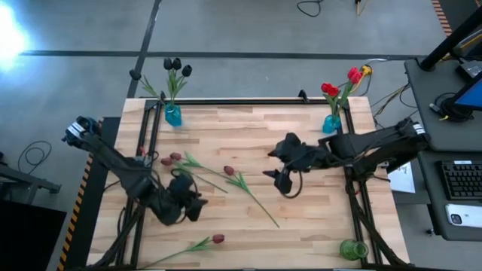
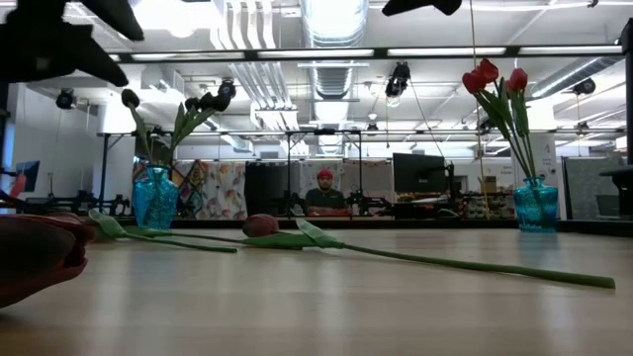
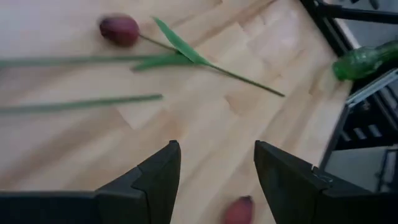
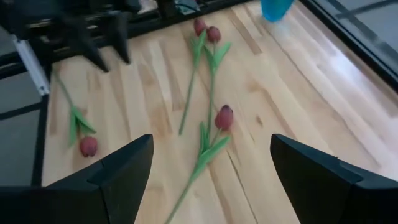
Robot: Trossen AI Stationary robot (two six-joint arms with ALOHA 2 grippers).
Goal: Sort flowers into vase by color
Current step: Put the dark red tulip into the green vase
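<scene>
Several maroon tulips lie flat on the wooden table: two heads (image 1: 171,158) near the left arm, one (image 1: 228,171) mid-table and one (image 1: 218,239) by the near edge. Black tulips (image 1: 175,66) stand in the far-left blue vase (image 1: 173,115). Red tulips (image 1: 343,81) stand in the far-right blue vase (image 1: 331,123). My left gripper (image 1: 192,205) hovers open over the near-left table; in its wrist view a maroon head (image 3: 238,210) lies under its gap (image 3: 217,180), untouched. My right gripper (image 1: 280,181) is open above mid-table, looking at a tulip (image 4: 224,117).
A green vase (image 1: 352,248) stands at the near-right corner, also the green vase (image 3: 367,59) in the left wrist view. Black frame rails (image 1: 151,128) run along the table's left, right and far sides. A person (image 2: 324,193) sits far behind the table.
</scene>
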